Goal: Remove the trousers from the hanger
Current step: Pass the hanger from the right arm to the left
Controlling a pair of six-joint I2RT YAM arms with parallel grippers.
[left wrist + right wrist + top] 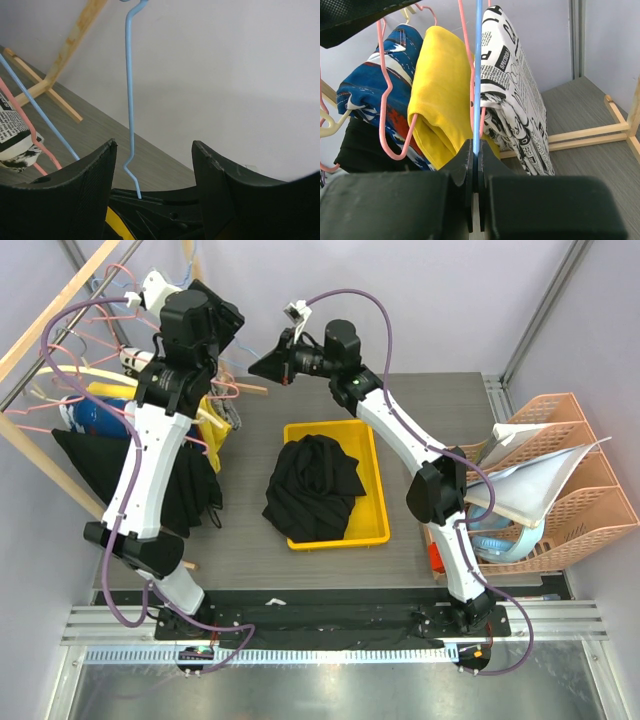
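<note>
— Where are the trousers?

— The black trousers point(312, 485) lie in a heap in the yellow box point(377, 490). The box sits on the tabletop point(250, 560), in the middle of the top view.

— What is the right arm doing?

— The right arm point(400, 435) goes up from the lower right and bends left at the top. The right tool point(476, 150) is pinched tight on the thin wire of the blue hanger point(478, 75).

— And the left arm?

— The left arm point(150, 460) stands tall on the left. It reaches to the upper left, by the wooden rack point(60, 302). The left tool point(153, 147) has its two fingers apart. The blue wire runs up between them, clear of both.

— What hangs close by?

— A yellow cloth point(440, 100) and a cloth with black and white print point(515, 100) hang just behind the blue wire.
</note>
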